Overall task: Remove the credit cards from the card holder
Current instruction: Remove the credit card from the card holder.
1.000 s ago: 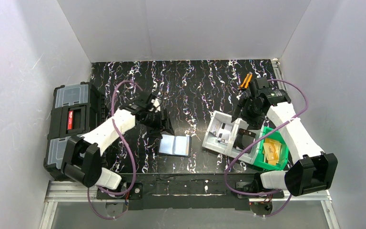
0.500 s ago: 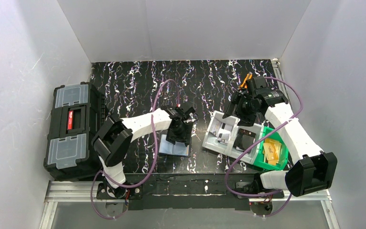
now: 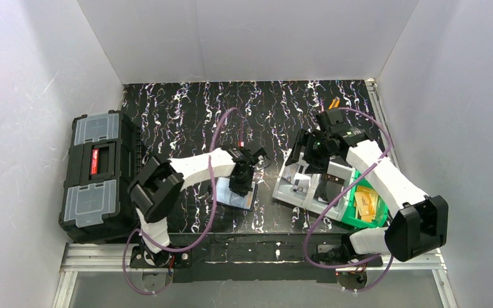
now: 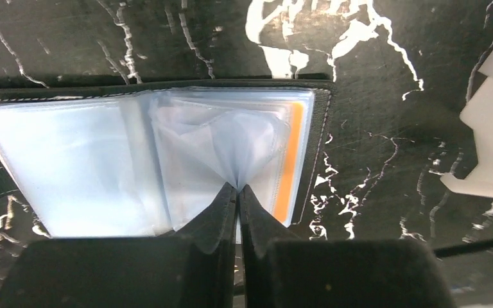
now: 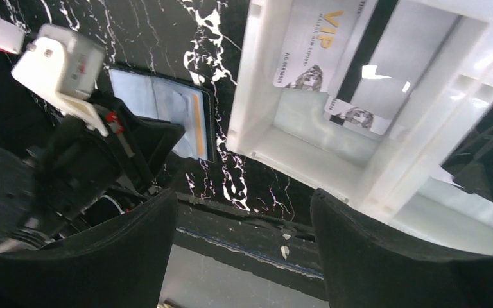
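Black bifold card holder lies open by the near edge of black marbled table. Left claw pinched shut on its clear plastic sleeve, likely to free orange-tan credit card. Right claw jaws apart, empty.

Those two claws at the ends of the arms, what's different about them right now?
The left gripper is shut, pinching clear plastic of the card holder; the right gripper stands open and holds nothing. The left one is down low on the open holder, while the right one hangs higher, by the white tray next to it. Both point downward.
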### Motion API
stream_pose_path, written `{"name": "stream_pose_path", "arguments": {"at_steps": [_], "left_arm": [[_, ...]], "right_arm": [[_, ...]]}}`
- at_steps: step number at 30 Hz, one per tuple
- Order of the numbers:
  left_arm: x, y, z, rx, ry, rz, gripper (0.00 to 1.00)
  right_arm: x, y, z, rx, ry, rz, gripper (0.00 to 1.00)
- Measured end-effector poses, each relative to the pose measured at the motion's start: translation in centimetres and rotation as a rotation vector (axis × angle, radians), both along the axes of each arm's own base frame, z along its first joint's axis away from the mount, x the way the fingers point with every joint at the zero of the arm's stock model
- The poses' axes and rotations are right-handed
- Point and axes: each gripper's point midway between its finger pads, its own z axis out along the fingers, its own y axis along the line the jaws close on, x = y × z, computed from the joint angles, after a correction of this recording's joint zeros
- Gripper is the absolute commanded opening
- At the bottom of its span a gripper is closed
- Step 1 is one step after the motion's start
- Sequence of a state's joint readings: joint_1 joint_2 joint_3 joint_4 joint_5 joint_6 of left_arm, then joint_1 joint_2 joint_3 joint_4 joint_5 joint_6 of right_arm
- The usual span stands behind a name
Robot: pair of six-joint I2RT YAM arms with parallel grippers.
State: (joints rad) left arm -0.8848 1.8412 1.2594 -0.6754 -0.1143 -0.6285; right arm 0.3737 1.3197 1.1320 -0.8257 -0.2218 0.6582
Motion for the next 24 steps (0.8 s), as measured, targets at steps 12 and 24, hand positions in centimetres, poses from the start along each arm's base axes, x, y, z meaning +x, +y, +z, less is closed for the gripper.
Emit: {"name": "stream_pose_path", "arguments": {"at_steps": [12, 24], "left_arm": [[1.9, 2.2, 1.8, -0.381, 0.098, 0.329, 0.0], [1.2, 2.9, 2.7, -0.507, 0.118, 0.373, 0.0]], "right_arm": [[-2.1, 8.2, -1.0, 0.087, 0.032, 0.241, 0.64], [-2.6, 14.3, -7.2, 0.113, 0.183, 0.345, 0.36]]}}
